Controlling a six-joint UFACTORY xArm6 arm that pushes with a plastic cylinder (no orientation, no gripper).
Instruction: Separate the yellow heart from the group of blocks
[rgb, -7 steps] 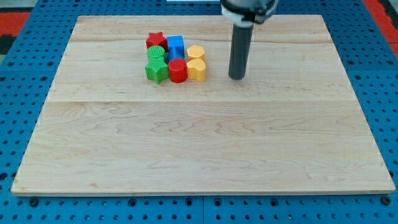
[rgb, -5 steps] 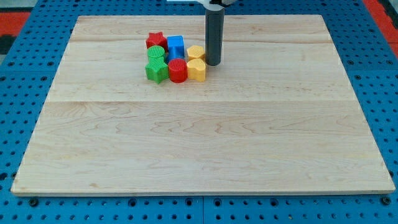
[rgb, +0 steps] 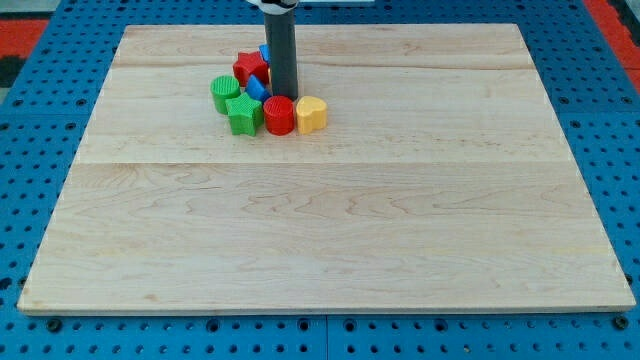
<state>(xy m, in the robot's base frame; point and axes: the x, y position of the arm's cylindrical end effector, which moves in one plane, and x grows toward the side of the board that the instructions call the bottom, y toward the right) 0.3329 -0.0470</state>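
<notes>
One yellow heart-shaped block (rgb: 311, 114) on pale wooden board (rgb: 330, 230), upper middle, at the view's right end of the cluster. Touching or very nearly touching red cylinder block (rgb: 279, 115) on its left side; not yet separated. Nothing on heart's right or bottom side.

Left of red cylinder: green block, ridged, shape unclear (rgb: 243, 114); further up-left a second green block, rounded (rgb: 225, 91). Above these a red star-shaped block (rgb: 249, 68) and blue block (rgb: 258, 88), partly hidden behind the rod, shape hard to tell. Second blue patch at the rod's upper left edge, possibly same block. Sliver of a second yellow block visible at the rod's left edge, beside red star; rest hidden behind rod.

Dark rod standing upright inside the cluster, my tip (rgb: 284, 95) just above red cylinder and up-left of heart, right beside blue block. No jaws on this tool: plain rod, nothing pinched, only pushing contact.

Judged progress: early. Heart not clear of the group. Left to do: push heart toward the view's right or bottom, well apart from red cylinder. Risk: red cylinder dragged along
</notes>
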